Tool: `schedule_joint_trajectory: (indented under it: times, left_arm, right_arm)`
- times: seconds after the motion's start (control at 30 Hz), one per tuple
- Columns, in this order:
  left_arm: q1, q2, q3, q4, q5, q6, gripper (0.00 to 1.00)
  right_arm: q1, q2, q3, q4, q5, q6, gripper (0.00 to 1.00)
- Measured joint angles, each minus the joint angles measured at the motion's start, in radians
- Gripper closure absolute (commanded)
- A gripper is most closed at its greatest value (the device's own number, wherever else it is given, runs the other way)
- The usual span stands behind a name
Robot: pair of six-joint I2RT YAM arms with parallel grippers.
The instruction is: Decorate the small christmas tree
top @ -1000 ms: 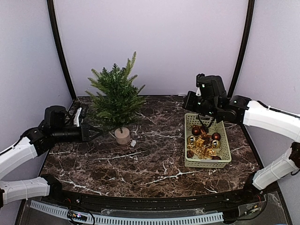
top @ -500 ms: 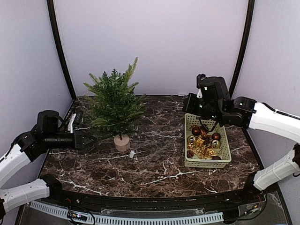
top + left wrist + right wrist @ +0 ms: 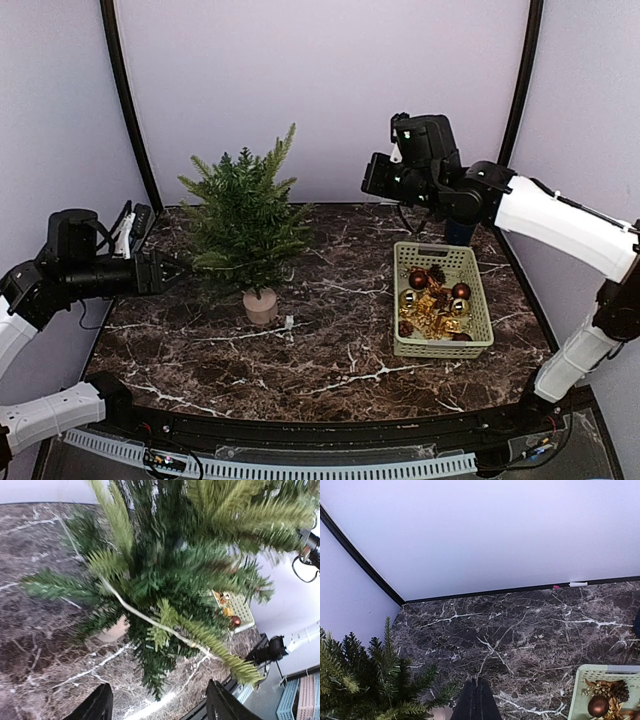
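The left claw (image 3: 170, 270) is spread wide, just beside the small christmas tree (image 3: 245, 215) at the worktop's (image 3: 340, 340) left rear. The right claw (image 3: 476, 700) is pressed together, high between tree and basket (image 3: 442, 348), with nothing visibly pinched. Looks like the branch-arranging step; next, it needs a careful reach into the tree.

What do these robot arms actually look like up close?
Both the left arm and the right arm have smooth white tubular shells linked by chunky black motor joints. Each ends in a black wrist block carrying two slim black jaws.
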Motion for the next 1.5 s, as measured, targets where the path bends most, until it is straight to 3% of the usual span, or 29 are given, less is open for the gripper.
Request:
schedule_joint_trajectory:
  times: [0.4, 0.63, 0.87, 1.13, 1.5]
  left_arm:
    - [0.000, 0.218, 0.543, -0.235, -0.266, 0.119, 0.26]
    - [0.037, 0.426, 0.837, -0.245, -0.302, 0.230, 0.26]
    - [0.127, 0.661, 1.042, -0.138, -0.151, 0.315, 0.26]
    - [0.132, 0.827, 1.070, 0.051, 0.127, 0.374, 0.26]
    - [0.105, 0.940, 1.063, 0.284, 0.352, 0.164, 0.25]
  right_arm:
    - [-0.051, 0.267, 0.333, -0.008, -0.061, -0.049, 1.00]
    - [-0.051, 0.391, 0.500, -0.002, -0.091, -0.048, 1.00]
    - [-0.051, 0.459, 0.588, 0.076, -0.204, -0.054, 1.00]
    - [-0.051, 0.508, 0.639, 0.200, -0.471, -0.117, 1.00]
    - [-0.047, 0.510, 0.631, 0.343, -0.700, -0.185, 1.00]
